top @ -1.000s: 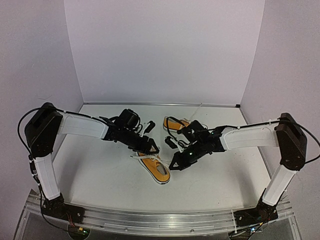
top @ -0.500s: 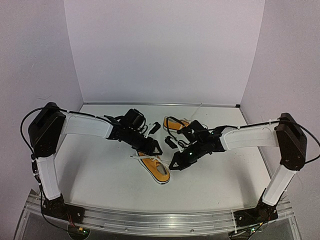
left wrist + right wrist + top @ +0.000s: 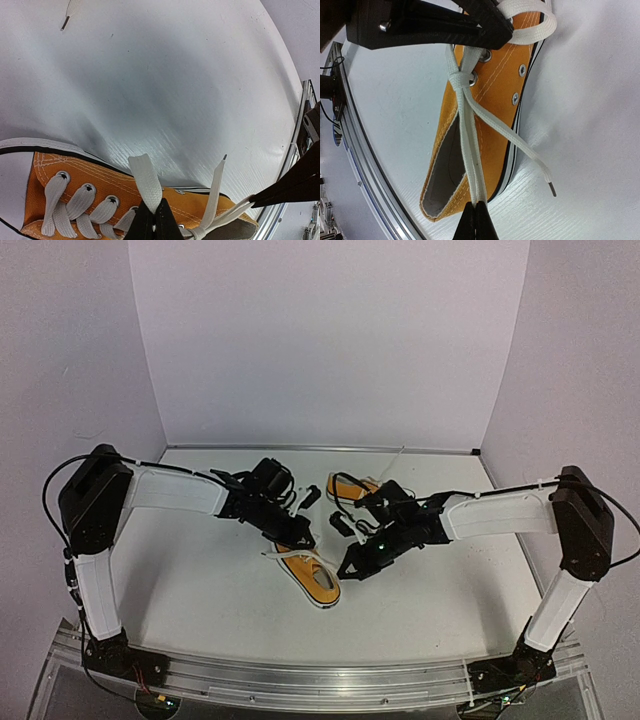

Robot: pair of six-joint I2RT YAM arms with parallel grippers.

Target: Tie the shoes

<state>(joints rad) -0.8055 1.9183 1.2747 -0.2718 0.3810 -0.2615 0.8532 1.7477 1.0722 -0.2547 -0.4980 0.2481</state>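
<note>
an orange-yellow canvas sneaker [image 3: 318,583] is seen near the middle of the white table [image 3: 190,580], its flat white lace [image 3: 145,177] clamped in the left hand [image 3: 153,212] and another strand [image 3: 469,150] pinched by the right hand [image 3: 475,220], while the matching sneaker [image 3: 352,485] is placed toward the far edge.

No legible text
Nothing can be read on the orange shoe [image 3: 497,87], its white laces [image 3: 470,150] or the tabletop [image 3: 580,125]: no lettering, brand mark, number or sign shows clearly in the overhead or either wrist view.
</note>
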